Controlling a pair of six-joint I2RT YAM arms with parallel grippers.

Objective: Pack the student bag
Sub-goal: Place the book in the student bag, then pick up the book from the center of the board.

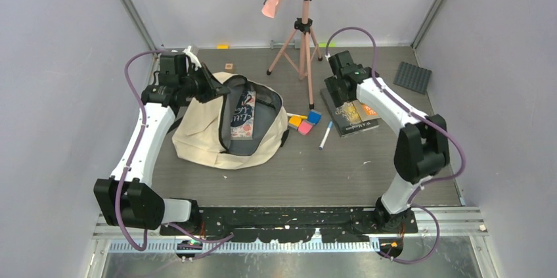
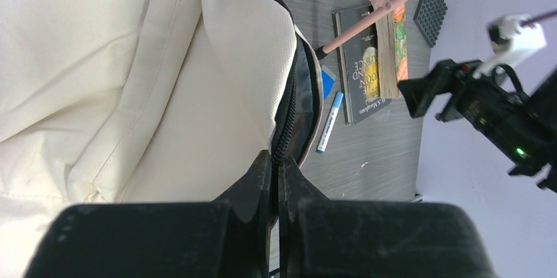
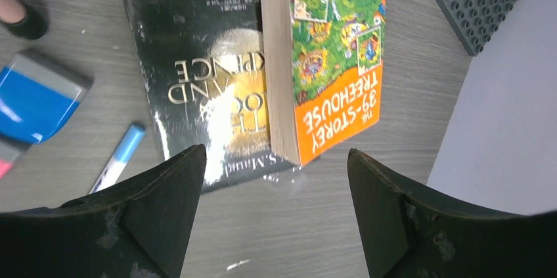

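Now the student bag [image 1: 203, 130] lies unzipped toward 9 o'clock on the table [image 1: 295, 173]. The left gripper [image 2: 276, 186] is clenched on its zip edge, at the bag's 11 o'clock. The right gripper [image 3: 276, 153] hangs released, jaws wide, above the orange book [image 3: 335, 61] at 2 o'clock.

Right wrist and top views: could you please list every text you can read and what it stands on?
"39-STOREY TREEHOUSE": cover of the orange paperback.
"AND", "PENCE": black book beneath it; remaining title lost in glare.
"S. Manuel": same black book, read uncertainly.
Too blurred to read: cover lettering on the book inside the student bag.
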